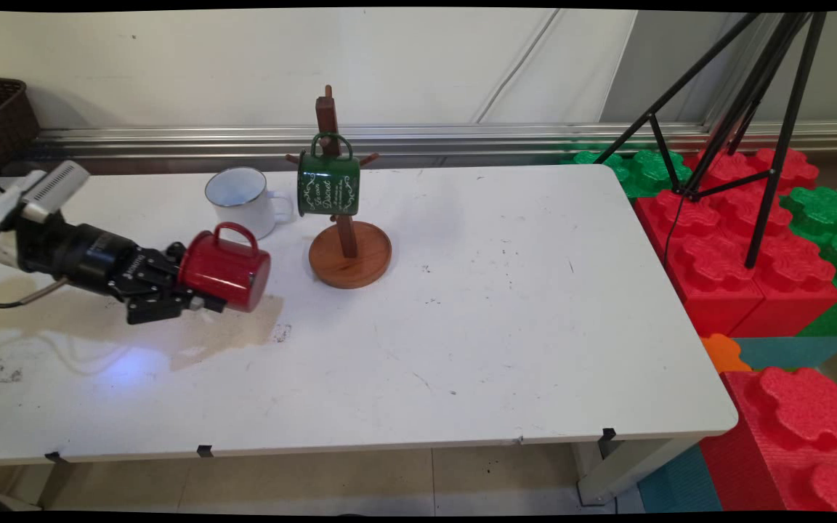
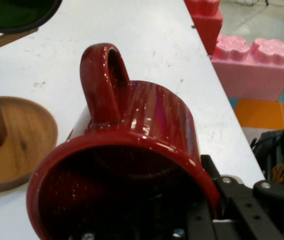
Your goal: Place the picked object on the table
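Three enamel mugs are showing on the white table (image 1: 462, 349), one each in red, white and green, along with a single wooden mug tree. Nearest the camera, at the left side, the black two-finger gripper (image 1: 197, 287) is reaching in level from the left and pinching the rim of the glossy red enamel mug (image 1: 226, 270), one finger inside its mouth and one outside. The red mug is lying on its side in the grip, mouth toward the gripper, base pointing right, handle up, and it is hanging just above the tabletop. Farther back, the white enamel mug (image 1: 239, 200) is standing upright just behind the red one. Right of that, the dark green enamel mug (image 1: 328, 185) with white lettering is hanging by its handle on the wooden mug tree (image 1: 349, 250), whose round base is sitting near the red mug.
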Tool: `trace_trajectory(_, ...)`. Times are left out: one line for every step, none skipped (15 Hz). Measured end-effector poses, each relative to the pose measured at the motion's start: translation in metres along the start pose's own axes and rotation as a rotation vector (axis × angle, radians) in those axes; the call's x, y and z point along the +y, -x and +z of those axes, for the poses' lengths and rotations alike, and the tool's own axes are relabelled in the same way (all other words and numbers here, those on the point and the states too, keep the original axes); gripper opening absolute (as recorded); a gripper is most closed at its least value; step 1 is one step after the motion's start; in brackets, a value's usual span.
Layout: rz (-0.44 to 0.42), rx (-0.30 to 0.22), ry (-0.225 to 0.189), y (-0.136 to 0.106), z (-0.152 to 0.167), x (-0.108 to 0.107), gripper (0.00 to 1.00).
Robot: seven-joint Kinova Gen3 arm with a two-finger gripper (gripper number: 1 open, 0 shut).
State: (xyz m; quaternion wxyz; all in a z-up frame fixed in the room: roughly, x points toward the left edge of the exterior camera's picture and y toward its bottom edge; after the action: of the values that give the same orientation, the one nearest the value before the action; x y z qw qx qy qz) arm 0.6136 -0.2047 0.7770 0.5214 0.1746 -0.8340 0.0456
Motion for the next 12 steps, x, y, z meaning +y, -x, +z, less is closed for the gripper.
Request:
trace_trajectory(0.007,-0.010,-0.009,-0.001,-0.006,0.001,0.00)
trace_trajectory(0.012,-0.018,-0.014,-0.002,-0.010,0.002,0.00)
trace_trajectory(0.019,-0.030,-0.023,-0.003,-0.016,0.003,0.00)
trace_trajectory(0.024,-0.038,-0.028,-0.003,-0.020,0.004,0.00)
trace_trajectory(0.031,-0.050,-0.037,-0.004,-0.025,0.005,0.00)
trace_trajectory(0.035,-0.060,-0.044,-0.004,-0.029,0.006,0.00)
trace_trajectory(0.042,-0.074,-0.053,-0.005,-0.035,0.007,0.00)
trace_trajectory(0.050,-0.091,-0.062,-0.005,-0.040,0.008,0.00)
trace_trajectory(0.061,-0.109,-0.071,-0.006,-0.045,0.009,0.00)
trace_trajectory(0.072,-0.125,-0.078,-0.007,-0.049,0.010,0.00)
trace_trajectory(0.086,-0.142,-0.085,-0.008,-0.052,0.010,0.00)
trace_trajectory(0.100,-0.164,-0.089,-0.009,-0.056,0.011,0.00)
